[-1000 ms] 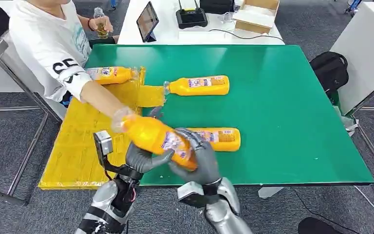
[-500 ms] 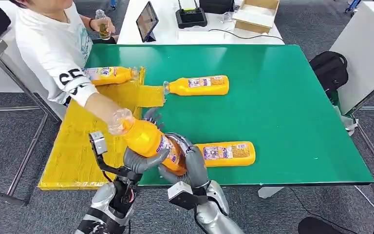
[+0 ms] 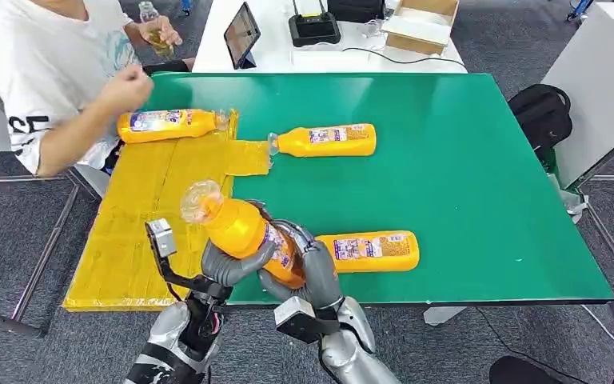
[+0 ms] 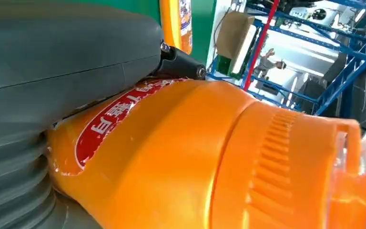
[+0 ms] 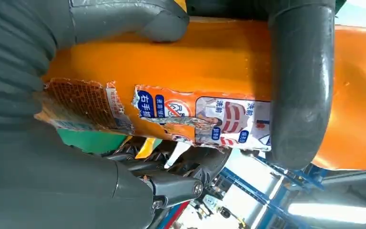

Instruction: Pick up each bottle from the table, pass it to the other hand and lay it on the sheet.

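both my hands grip one orange bottle [image 3: 248, 234] above the table's [image 3: 480, 184] near edge, cap tilted up and away. my left hand [image 3: 232, 264] wraps it from below, fingers closed on its body; my right hand [image 3: 308, 268] clasps the lower end, fingers [image 5: 300, 86] curled across the torn label. a second bottle [image 3: 372, 250] lies on the table just beside my right hand. a third [image 3: 325, 140] lies near the far edge beside the yellow sheet [image 3: 140, 216]. a fourth [image 3: 168, 123] lies on the sheet's far end, near a person's hand [image 3: 125, 86].
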